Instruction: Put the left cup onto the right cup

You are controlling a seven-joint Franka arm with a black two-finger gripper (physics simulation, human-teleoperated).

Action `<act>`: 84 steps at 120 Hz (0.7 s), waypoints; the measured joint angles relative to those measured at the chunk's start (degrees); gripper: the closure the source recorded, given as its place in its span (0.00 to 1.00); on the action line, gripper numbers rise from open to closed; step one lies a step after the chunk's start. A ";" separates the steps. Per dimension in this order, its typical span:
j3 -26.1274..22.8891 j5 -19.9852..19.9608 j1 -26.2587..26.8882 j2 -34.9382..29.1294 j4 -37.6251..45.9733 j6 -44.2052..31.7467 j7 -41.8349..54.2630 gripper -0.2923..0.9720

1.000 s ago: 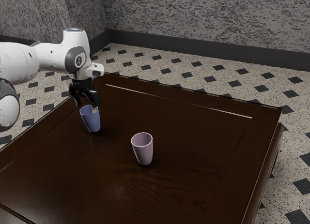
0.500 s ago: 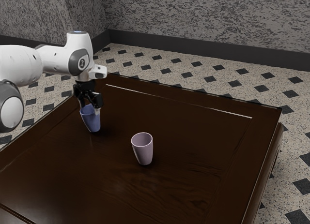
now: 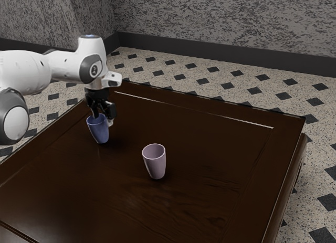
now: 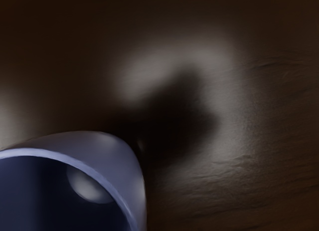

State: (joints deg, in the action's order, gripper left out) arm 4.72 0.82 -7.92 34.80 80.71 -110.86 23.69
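Hand [image 3: 101, 113] pointing down at blue cup [image 3: 98, 130] rim; purple cup [image 3: 154, 160] well apart.

No text, label, brand, number or sign can be read: the blue cup [image 3: 98, 130], the lilac cup [image 3: 154, 162] and the dark counter [image 3: 215, 148] are plain, and a tiny pale mark on the arm's grey joint cap [image 3: 93, 70] is too small to read

Dark brown table [image 3: 210, 164]; blue cup [image 3: 98, 130]; lilac cup [image 3: 154, 161]; black-diamond speckled floor [image 3: 252, 77].
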 joint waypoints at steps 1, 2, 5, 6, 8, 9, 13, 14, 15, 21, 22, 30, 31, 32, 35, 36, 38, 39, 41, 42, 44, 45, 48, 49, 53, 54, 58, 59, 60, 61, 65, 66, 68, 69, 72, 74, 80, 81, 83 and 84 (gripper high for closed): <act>-0.02 0.00 0.00 0.04 0.00 -0.01 0.01 0.30; -0.04 0.01 0.00 0.09 0.00 -0.01 0.03 0.31; -0.08 0.00 0.01 0.21 0.00 -0.03 0.07 0.32; -0.09 0.01 0.01 0.24 0.00 -0.03 0.08 0.32; -0.11 0.01 0.01 0.29 0.00 -0.04 0.11 0.33; -0.11 0.01 0.01 0.30 0.00 -0.04 0.12 0.33; -0.13 0.02 0.01 0.39 0.00 -0.06 0.17 0.34; -0.13 0.02 0.01 0.40 0.00 -0.06 0.18 0.35; -0.14 0.03 0.01 0.43 0.00 -0.07 0.19 0.35; -0.15 0.03 0.01 0.62 0.00 -0.15 0.26 0.37; -0.15 0.03 0.01 0.64 0.00 -0.17 0.27 0.38; -0.15 0.03 0.01 0.79 0.00 -0.26 0.34 0.40; -0.15 0.02 0.01 0.80 0.01 -0.27 0.34 0.40; -0.15 0.01 0.01 0.81 0.02 -0.28 0.35 0.41; -0.15 -0.13 0.01 0.86 0.05 -0.31 0.32 0.41; -0.15 -0.20 0.01 0.87 0.05 -0.32 0.30 0.42; -0.15 -0.34 0.01 0.89 0.06 -0.33 0.27 0.42; -0.14 -0.40 0.01 0.90 0.07 -0.34 0.24 0.42; -0.12 -0.52 0.01 0.91 0.08 -0.35 0.19 0.43; -0.11 -0.58 0.01 0.91 0.10 -0.36 0.16 0.43; -0.10 -0.68 0.01 0.92 0.12 -0.37 0.08 0.43; -0.09 -0.71 0.01 0.94 0.13 -0.37 0.04 0.44; -0.08 -0.82 0.01 0.97 0.15 -0.39 -0.08 0.44; -0.08 -0.84 0.01 0.98 0.15 -0.39 -0.12 0.44; -0.07 -0.95 0.01 1.05 0.16 -0.41 -0.27 0.45; -0.07 -0.98 0.01 1.07 0.16 -0.41 -0.31 0.45; -0.07 -1.04 0.01 1.16 0.17 -0.42 -0.44 0.45; -0.07 -1.06 0.00 1.19 0.17 -0.43 -0.48 0.46; -0.07 -1.07 -0.01 1.22 0.17 -0.43 -0.51 0.46; -0.07 -1.08 -0.02 1.25 0.17 -0.43 -0.54 0.46; -0.07 -1.12 -0.05 1.35 0.19 -0.44 -0.67 0.46; -0.07 -1.13 -0.05 1.37 0.20 -0.44 -0.70 0.46; -0.06 -1.13 -0.06 1.40 0.22 -0.45 -0.75 0.46; -0.06 -1.14 -0.06 1.41 0.22 -0.45 -0.78 0.46; -0.06 -1.14 -0.07 1.43 0.24 -0.46 -0.87 0.46; -0.07 -1.15 -0.09 1.44 0.25 -0.46 -0.92 0.47; -0.06 -1.16 -0.14 1.46 0.26 -0.47 -1.08 0.47; -0.06 -1.16 -0.14 1.46 0.27 -0.47 -1.10 0.47; -0.06 -1.16 -0.15 1.46 0.29 -0.47 -1.15 0.47; -0.06 -1.16 -0.15 1.46 0.30 -0.47 -1.17 0.47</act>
State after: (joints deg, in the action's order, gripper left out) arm 4.66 -0.34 -8.07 36.26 81.01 -111.33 22.52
